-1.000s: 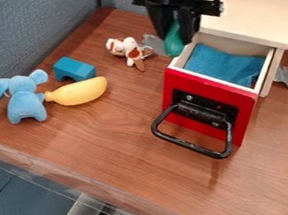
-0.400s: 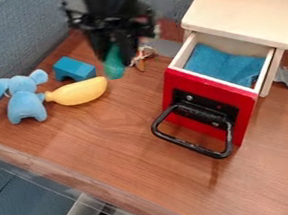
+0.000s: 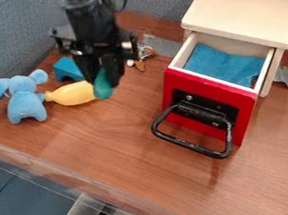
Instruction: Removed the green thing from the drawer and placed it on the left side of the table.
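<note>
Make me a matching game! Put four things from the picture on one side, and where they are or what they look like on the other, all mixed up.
Things:
1. green thing
2. drawer
3. cloth
4. stuffed animal

Matches:
A. lying inside something pulled open
B. blue, with two round ears
C. held in the gripper
D. has a red front

Right pairs: 1-C, 2-D, 3-A, 4-B

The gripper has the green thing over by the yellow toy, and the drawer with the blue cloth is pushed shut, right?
Not quite: the camera view shows the drawer pulled open, with the blue cloth visible inside. The rest is right.
</note>
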Tool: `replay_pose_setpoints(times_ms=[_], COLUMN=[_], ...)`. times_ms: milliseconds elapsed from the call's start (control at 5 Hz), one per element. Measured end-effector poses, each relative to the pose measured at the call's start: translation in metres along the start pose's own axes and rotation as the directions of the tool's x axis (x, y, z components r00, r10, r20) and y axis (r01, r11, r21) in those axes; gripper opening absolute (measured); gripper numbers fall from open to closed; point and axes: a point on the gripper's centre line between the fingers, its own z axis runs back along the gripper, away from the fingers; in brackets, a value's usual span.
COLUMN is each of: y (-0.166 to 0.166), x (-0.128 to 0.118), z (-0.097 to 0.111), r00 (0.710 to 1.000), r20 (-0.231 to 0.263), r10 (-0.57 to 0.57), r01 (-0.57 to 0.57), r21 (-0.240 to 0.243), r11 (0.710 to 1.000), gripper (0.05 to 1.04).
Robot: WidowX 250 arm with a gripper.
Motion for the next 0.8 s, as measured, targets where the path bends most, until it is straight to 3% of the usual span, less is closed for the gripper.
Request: replay_pose_setpoints(times_ms=[400,600,800], y=[0.008,0.016,0.02], x=[0.01,0.014,0.014], z=[-0.035,-0.042,-0.055], r00=[0.999,1.0,0.999], r20=[-0.027,0.017,0.031], r10=[0.034,0.004,-0.039], r01=[-0.034,-0.005,0.037], r21=[0.017,0.063,0.085], r11=[0.999,0.998,0.996], gripper=[0.394,0.394,0.394])
